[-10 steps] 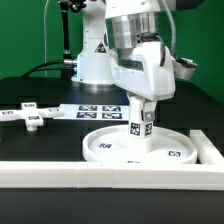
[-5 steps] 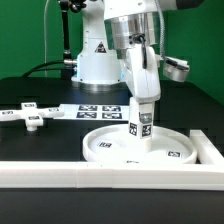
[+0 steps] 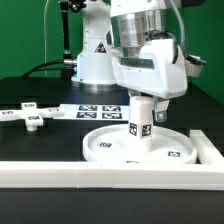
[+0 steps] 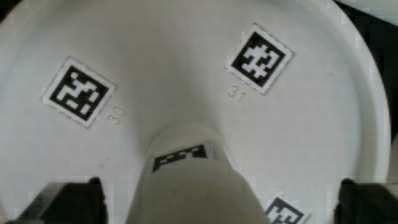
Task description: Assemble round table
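The claw (image 4: 222, 197) stands released. In the wrist view its two dark fingers (image 4: 80, 198) sit either side of the short white plastic cylindrical leg (image 3: 143, 125) with a clear gap on each side, straddling it without touching. The leg stands upright at about the middle of the large round white plastic disc with a raised rim (image 3: 100, 150). The disc lies flat on the black bench (image 3: 40, 140), hollow side up. Whether the leg is screwed fully home or only seated in its socket cannot be told, as the joint is too small to read. I judge that the first joint, leg to disc, is made or nearly made, which puts the work at roughly the halfway mark, and that the arm is either between turns or finished with this part. What is plainly left is the flat white cross-shaped base (image 3: 25, 116). It lies untouched, well apart from the disc, toward the exterior view's left, just past the marker board (image 3: 100, 110). It has yet to be fetched and fixed on the leg's free top end. The long straight white rail (image 3: 100, 174) runs along the near edge, just in front of the disc.
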You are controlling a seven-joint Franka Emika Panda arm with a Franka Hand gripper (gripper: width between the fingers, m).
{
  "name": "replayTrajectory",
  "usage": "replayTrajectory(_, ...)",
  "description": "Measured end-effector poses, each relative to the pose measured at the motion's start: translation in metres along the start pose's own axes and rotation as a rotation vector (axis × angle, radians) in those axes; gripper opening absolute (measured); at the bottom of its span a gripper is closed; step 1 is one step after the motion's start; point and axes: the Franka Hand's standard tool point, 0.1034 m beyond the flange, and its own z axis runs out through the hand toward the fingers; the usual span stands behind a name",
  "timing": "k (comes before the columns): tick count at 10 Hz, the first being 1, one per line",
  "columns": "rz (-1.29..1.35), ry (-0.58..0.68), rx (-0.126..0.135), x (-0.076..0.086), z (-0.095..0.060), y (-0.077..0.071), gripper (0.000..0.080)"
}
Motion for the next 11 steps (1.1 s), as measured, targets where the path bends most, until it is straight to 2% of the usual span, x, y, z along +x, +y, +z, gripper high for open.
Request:
replayTrajectory(3, -0.312, 0.008, -0.004, 0.004, -0.0009, 0.0007, 0.0649)
replayTrajectory(7, -0.778, 0.04, -0.045, 0.0059, -0.002, -0.0003, 0.0649)
replayTrajectory(11, -1.048, 0.035, -0.052, 0.007, -0.0019, 0.0003, 0.0649)
